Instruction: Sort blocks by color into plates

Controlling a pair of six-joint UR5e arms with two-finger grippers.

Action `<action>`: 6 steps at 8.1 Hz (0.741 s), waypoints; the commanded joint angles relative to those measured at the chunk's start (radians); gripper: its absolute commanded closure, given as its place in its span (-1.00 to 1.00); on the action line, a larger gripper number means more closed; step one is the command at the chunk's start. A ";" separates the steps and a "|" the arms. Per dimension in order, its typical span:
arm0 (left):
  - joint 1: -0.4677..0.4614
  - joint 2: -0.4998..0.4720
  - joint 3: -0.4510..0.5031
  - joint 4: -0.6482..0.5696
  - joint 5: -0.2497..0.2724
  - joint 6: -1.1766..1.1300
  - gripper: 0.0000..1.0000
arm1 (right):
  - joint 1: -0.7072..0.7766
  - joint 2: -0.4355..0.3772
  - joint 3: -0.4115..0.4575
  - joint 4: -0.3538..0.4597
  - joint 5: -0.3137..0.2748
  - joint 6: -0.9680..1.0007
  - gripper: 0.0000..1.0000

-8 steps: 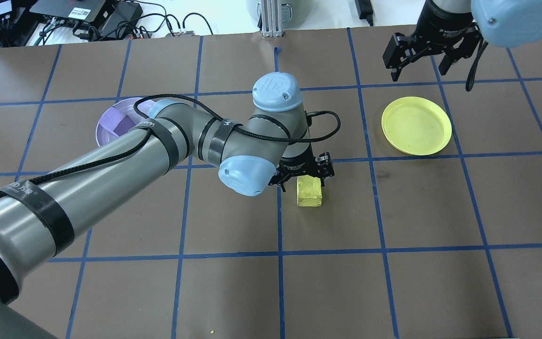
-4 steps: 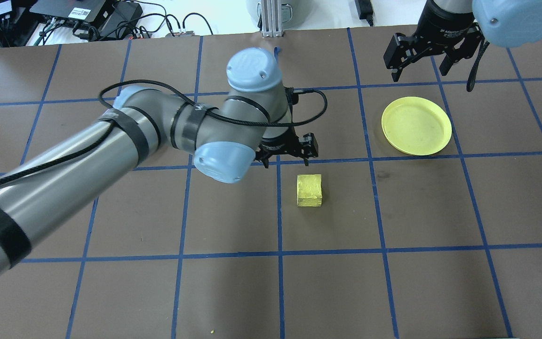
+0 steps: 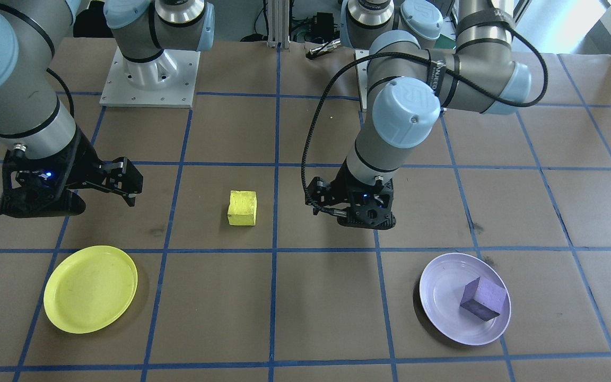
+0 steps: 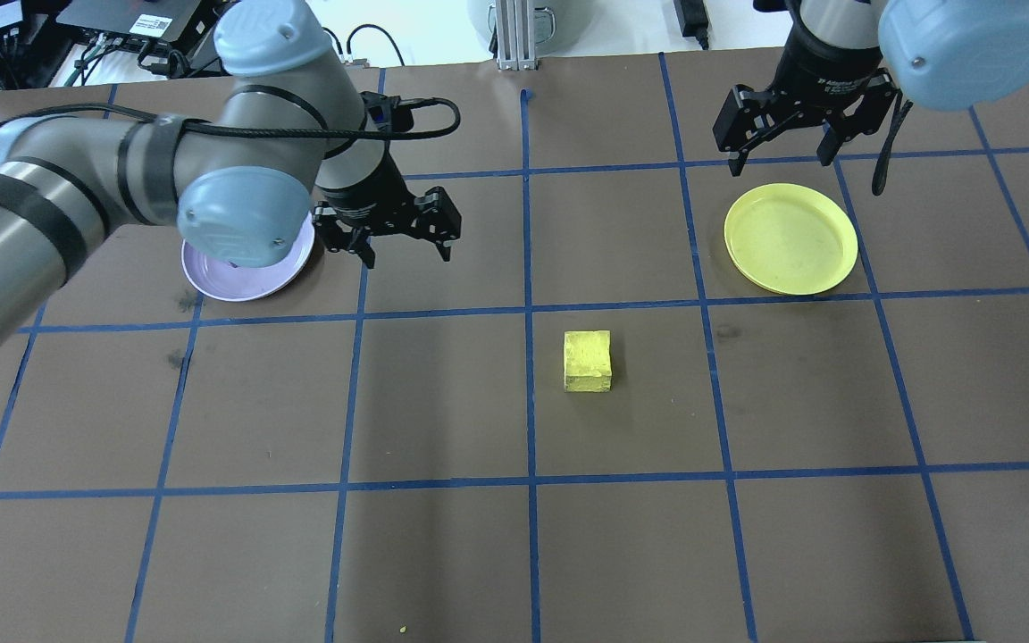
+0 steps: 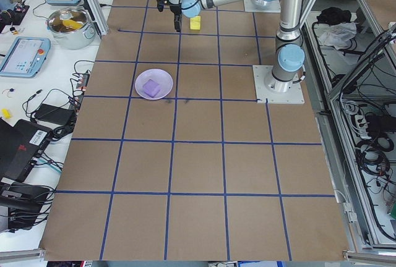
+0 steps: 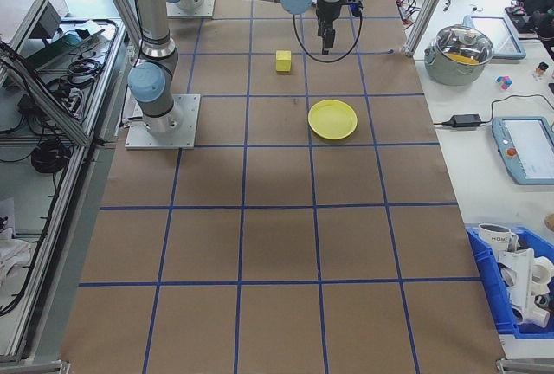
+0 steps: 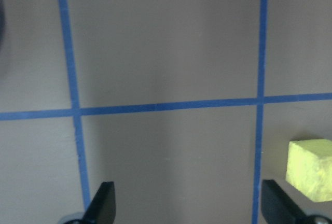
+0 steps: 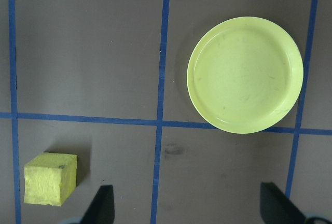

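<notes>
Half done: small purple cube [image 3: 483, 298] rests in pale lavender round plate [image 3: 438, 302]. Small chalky yellow cube [image 4: 588, 361] sits on the table, well apart from the empty bright yellow round plate [image 4: 790, 238]. Left gripper [image 4: 400, 237] and right gripper [image 4: 782, 134] both spread, empty.

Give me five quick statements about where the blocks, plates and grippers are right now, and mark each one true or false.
1. The purple block lies in the lavender plate. True.
2. The yellow block is in the yellow plate. False: it sits on the bare table, apart from that plate.
3. The left gripper is shut on the yellow block. False: it is open, holds nothing, and is beside the lavender plate.
4. The right gripper is open and empty. True.
5. The yellow plate holds a block. False: nothing lies in it.
</notes>
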 commanded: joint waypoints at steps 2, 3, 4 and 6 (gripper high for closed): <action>0.070 0.102 0.134 -0.367 0.157 0.033 -1.00 | 0.105 0.001 0.117 -0.014 0.007 0.010 -1.00; 0.070 0.096 0.231 -0.451 0.155 0.033 -1.00 | 0.143 0.003 0.154 -0.018 0.009 0.054 -1.00; 0.070 0.121 0.292 -0.490 0.160 0.034 -1.00 | 0.186 0.012 0.176 -0.040 0.007 0.126 -1.00; 0.070 0.198 0.307 -0.490 0.165 0.077 -1.00 | 0.272 0.073 0.185 -0.099 0.010 0.230 -1.00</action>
